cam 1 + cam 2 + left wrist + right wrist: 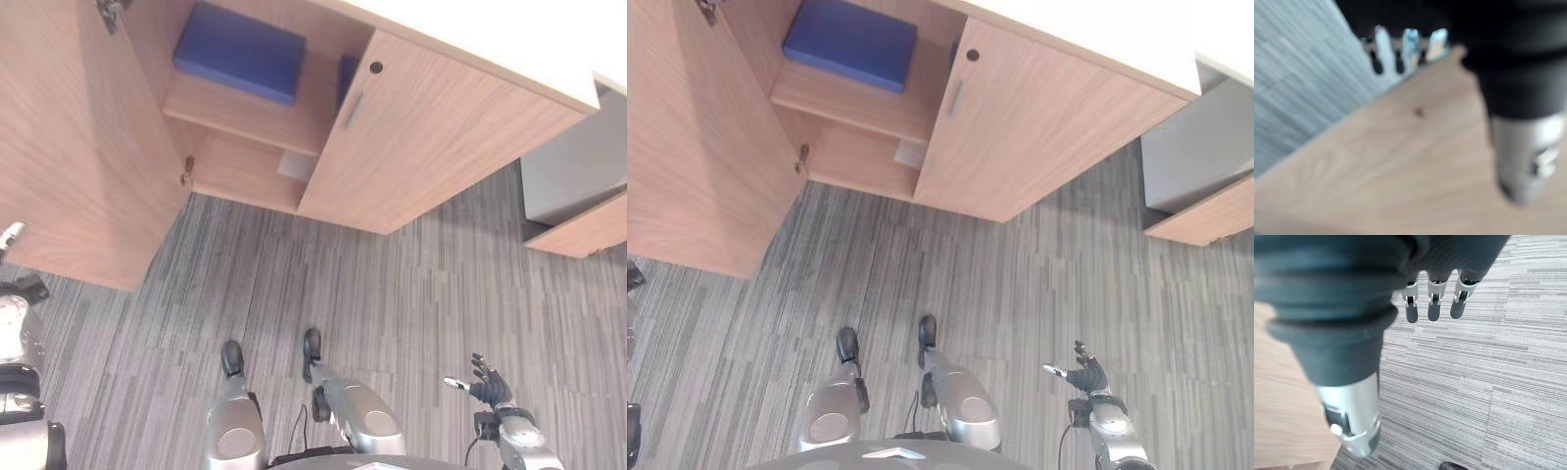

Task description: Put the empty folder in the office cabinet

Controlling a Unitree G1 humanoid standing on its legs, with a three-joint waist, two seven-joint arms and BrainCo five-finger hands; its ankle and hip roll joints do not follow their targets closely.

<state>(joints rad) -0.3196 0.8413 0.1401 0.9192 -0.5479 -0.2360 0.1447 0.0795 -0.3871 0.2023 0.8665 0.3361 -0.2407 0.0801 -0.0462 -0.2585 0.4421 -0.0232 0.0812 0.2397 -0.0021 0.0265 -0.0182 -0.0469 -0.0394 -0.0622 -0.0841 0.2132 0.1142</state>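
Folder point(238, 51) blue, flat on upper shelf of office cabinet point(411, 137), clear of both hands; right hand point(487, 384) fingers relaxed, holding nothing, over carpet point(411, 294) well below cabinet; left hand point(1409, 45) fingers straight, by open cabinet door point(69, 147)

A blue folder point(850, 42) lies on the open cabinet's point(1038, 127) shelf. The right hand point(1083, 377) hangs over the carpet point(1038, 284), fingers relaxed.

Office, wooden cabinet point(431, 137), grey carpet point(392, 294)
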